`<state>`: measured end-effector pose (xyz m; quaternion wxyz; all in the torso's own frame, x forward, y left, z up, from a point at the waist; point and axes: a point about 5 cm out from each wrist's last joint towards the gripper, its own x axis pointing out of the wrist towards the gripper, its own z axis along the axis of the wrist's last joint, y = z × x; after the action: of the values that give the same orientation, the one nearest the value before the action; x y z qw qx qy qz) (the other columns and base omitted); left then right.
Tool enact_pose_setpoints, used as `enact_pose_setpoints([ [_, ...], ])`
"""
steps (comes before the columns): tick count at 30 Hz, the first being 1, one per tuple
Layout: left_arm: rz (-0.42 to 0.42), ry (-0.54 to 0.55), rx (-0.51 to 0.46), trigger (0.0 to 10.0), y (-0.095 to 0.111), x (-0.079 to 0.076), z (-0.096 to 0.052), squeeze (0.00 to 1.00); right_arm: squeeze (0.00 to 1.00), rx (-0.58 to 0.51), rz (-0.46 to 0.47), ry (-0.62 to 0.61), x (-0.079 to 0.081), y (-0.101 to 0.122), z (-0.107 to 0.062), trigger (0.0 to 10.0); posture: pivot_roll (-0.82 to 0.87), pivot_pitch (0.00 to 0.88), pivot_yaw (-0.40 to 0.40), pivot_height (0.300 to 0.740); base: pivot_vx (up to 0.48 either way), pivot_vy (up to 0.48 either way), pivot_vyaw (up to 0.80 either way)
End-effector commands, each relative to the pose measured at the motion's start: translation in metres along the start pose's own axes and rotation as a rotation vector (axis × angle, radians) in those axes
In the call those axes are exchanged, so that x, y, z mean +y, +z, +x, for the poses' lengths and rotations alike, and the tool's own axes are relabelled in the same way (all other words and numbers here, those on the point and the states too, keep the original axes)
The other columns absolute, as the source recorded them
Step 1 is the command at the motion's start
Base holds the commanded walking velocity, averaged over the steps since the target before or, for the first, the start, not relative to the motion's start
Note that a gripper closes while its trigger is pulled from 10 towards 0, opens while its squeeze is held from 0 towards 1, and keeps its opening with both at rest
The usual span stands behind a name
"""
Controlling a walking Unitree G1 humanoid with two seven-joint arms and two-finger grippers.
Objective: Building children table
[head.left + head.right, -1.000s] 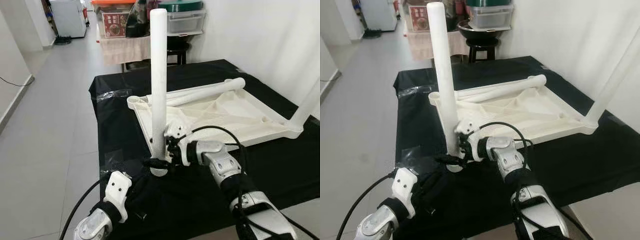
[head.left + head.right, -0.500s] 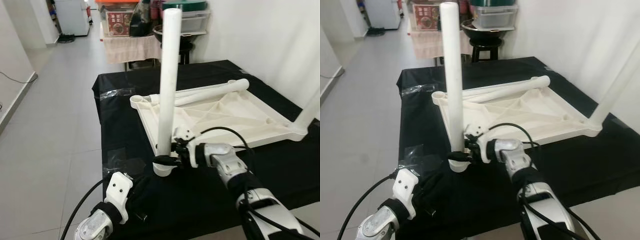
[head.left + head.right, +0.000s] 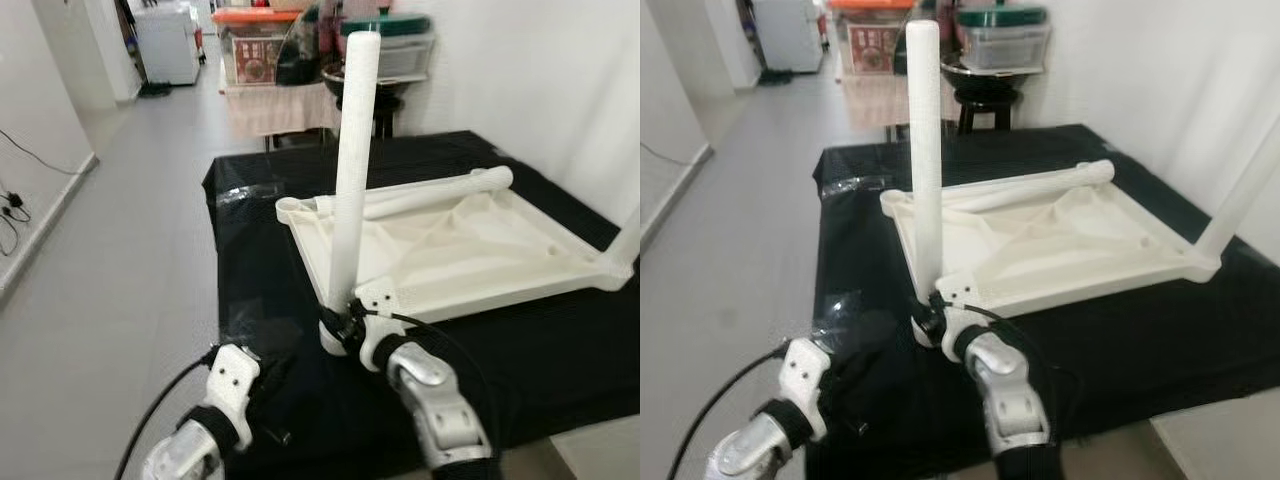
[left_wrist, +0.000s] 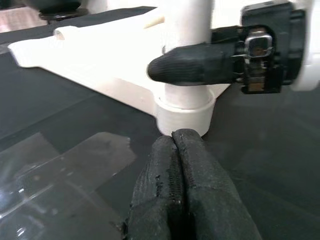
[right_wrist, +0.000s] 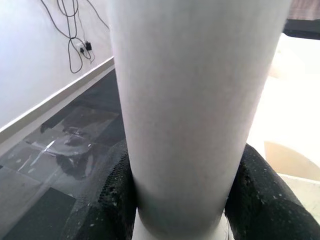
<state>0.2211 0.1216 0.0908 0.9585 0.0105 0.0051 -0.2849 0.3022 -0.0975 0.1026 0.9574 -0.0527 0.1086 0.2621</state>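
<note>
1. The right arm has drawn in toward the robot's body since the earlier frames, with its elbow now tucked low; the upright table leg [image 3: 354, 170] is leaning slightly more to the right than a second ago.
2. The right gripper [image 3: 338, 325] is clamping its fingers [image 5: 260, 200] around the base of that leg – just above the corner socket [image 4: 183, 111] of the overturned white tabletop [image 3: 470, 255].
3. The tabletop is lying upside down on a black cloth [image 3: 560, 350], with a second leg [image 3: 440, 190] resting loose along its far edge (a third is standing at its right corner).
4. The left gripper [image 4: 176, 150] is hovering near the socket over the cloth, its two fingers pressed together and holding nothing.
</note>
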Motion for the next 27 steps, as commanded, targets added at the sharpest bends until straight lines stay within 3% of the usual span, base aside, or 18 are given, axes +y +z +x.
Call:
enact_pose_setpoints([
  [1,0.001,0.003,0.026,10.0,-0.004,0.004,-0.001,0.0,0.0,0.106,-0.013,-0.019,-0.003,-0.022,-0.003,0.0,-0.02,0.0,0.005,0.74,0.0,0.0,0.0],
  [3,0.003,0.011,0.024,10.0,-0.004,0.005,-0.001,0.0,0.0,0.102,-0.016,-0.018,-0.003,-0.022,-0.002,0.0,-0.02,0.0,0.005,0.74,0.0,0.0,0.0],
  [4,0.005,0.018,0.023,10.0,-0.004,0.006,-0.001,0.0,0.0,0.097,-0.019,-0.024,-0.004,-0.021,-0.002,10.0,-0.02,0.0,0.005,0.74,0.0,0.0,0.0],
  [6,0.008,0.024,0.022,10.0,-0.004,0.006,-0.001,0.0,0.0,0.078,-0.008,-0.018,-0.004,-0.02,-0.002,10.0,-0.02,0.0,0.005,0.74,0.0,0.0,0.0],
  [7,0.008,0.037,0.021,10.0,-0.004,0.008,0.0,0.0,1.0,0.033,0.007,0.003,-0.002,-0.014,-0.004,10.0,-0.02,0.0,0.007,0.74,0.0,0.0,0.0],
  [11,0.009,0.08,0.026,10.0,-0.004,0.012,0.0,0.0,1.0,-0.085,0.061,0.066,0.006,-0.003,-0.018,10.0,-0.04,0.0,0.015,0.74,0.0,0.0,0.0],
  [18,0.027,0.16,0.025,10.0,-0.003,0.019,-0.003,0.0,1.0,-0.125,0.064,0.095,-0.001,-0.006,-0.034,10.0,-0.05,0.0,0.026,0.74,0.0,0.0,0.0],
  [23,0.07,0.288,0.042,10.0,-0.005,0.027,-0.007,0.0,1.0,-0.169,0.039,0.119,-0.004,-0.016,-0.06,10.0,-0.09,0.0,0.045,0.74,0.0,0.0,0.0],
  [27,0.072,0.303,0.049,10.0,-0.006,0.028,-0.007,0.0,1.0,-0.184,0.051,0.101,-0.006,-0.016,-0.063,10.0,-0.09,0.0,0.048,0.74,0.0,0.0,0.0],
])
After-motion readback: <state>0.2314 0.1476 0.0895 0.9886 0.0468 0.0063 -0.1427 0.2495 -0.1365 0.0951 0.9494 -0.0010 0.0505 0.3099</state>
